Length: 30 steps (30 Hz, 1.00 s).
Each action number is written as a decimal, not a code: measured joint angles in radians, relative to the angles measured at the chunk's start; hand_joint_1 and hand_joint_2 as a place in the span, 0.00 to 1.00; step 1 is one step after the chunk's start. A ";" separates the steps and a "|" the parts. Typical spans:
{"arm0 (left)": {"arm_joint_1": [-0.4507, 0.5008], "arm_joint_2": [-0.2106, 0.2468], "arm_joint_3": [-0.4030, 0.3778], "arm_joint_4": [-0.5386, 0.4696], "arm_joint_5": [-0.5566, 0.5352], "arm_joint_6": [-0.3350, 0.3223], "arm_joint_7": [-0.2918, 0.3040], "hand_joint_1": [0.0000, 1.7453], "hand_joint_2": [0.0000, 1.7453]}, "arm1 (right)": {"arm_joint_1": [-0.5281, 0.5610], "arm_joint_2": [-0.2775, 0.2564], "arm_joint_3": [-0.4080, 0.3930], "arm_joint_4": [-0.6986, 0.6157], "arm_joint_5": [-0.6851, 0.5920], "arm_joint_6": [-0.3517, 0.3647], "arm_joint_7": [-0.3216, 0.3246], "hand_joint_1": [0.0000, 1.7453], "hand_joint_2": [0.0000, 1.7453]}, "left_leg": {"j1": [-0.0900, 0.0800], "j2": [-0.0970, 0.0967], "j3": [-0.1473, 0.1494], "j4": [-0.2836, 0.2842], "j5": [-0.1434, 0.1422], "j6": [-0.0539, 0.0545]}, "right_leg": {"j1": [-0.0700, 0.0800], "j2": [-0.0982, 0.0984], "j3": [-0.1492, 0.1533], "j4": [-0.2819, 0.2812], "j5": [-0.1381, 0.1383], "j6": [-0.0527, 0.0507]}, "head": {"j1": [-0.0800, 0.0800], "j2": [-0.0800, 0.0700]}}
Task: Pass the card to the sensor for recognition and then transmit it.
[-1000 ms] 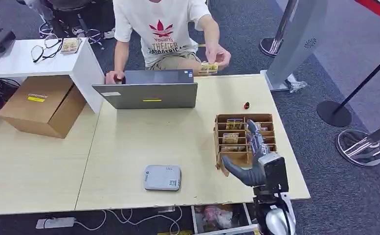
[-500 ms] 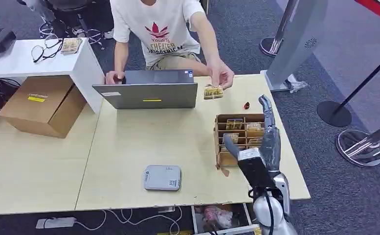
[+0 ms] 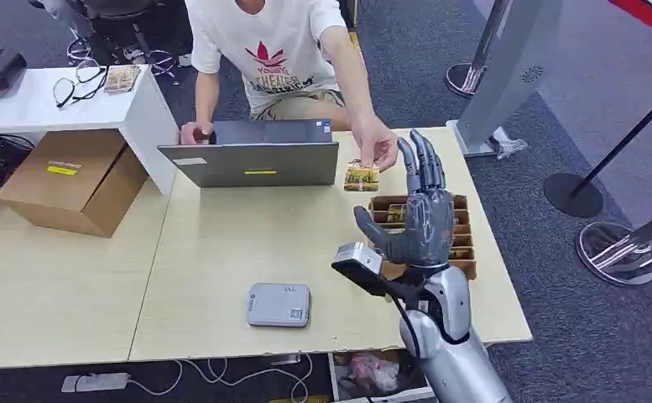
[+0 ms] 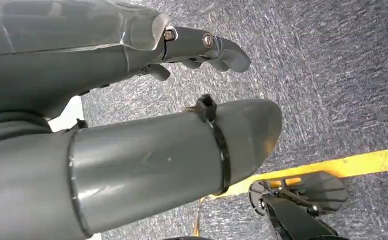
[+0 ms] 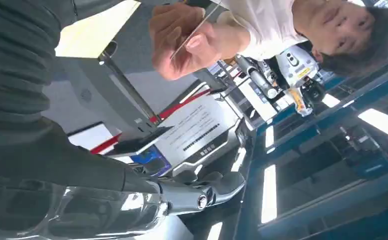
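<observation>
Raising my right hand (image 3: 419,220), fingers apart and empty, above the cardboard box (image 3: 466,262); person's card (image 3: 362,175) now lower

— What's on the white side table (image 3: 20,105)?
— Glasses (image 3: 75,82), and maybe a small packet.
— And by it?
— A cardboard box (image 3: 75,180); a laptop (image 3: 251,159) open on the desk (image 3: 70,285).

The right hand (image 3: 419,214) covers the middle of the card box (image 3: 465,220), hiding several slots. The person (image 3: 280,50) is cut off at the head view's top edge. The print on the card (image 3: 362,175) is too small to read. The laptop (image 3: 251,159) shows its lid and part of its base, its screen turned away.
</observation>
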 joint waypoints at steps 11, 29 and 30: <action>0.000 0.000 -0.007 0.000 -0.003 0.003 -0.001 0.00 0.00 | -0.074 -0.020 0.047 0.124 0.037 -0.029 0.031 0.00 1.00 | 0.000 0.000 0.000 0.000 0.000 0.000 | 0.000 0.000 0.000 0.000 0.000 0.000 | 0.000 0.000; 0.002 0.000 -0.007 0.000 0.005 0.014 -0.003 0.00 0.00 | -0.108 -0.023 0.074 0.191 0.029 -0.030 0.028 1.00 1.00 | 0.000 0.000 0.000 0.000 0.000 0.000 | 0.000 0.000 0.000 0.000 0.000 0.000 | 0.000 0.000; 0.003 0.000 -0.007 0.000 0.005 0.014 -0.005 0.00 0.00 | -0.109 -0.023 0.077 0.193 0.028 -0.031 0.028 1.00 1.00 | 0.000 0.000 0.000 0.000 0.000 0.000 | 0.000 0.000 0.000 0.000 0.000 0.000 | 0.000 0.000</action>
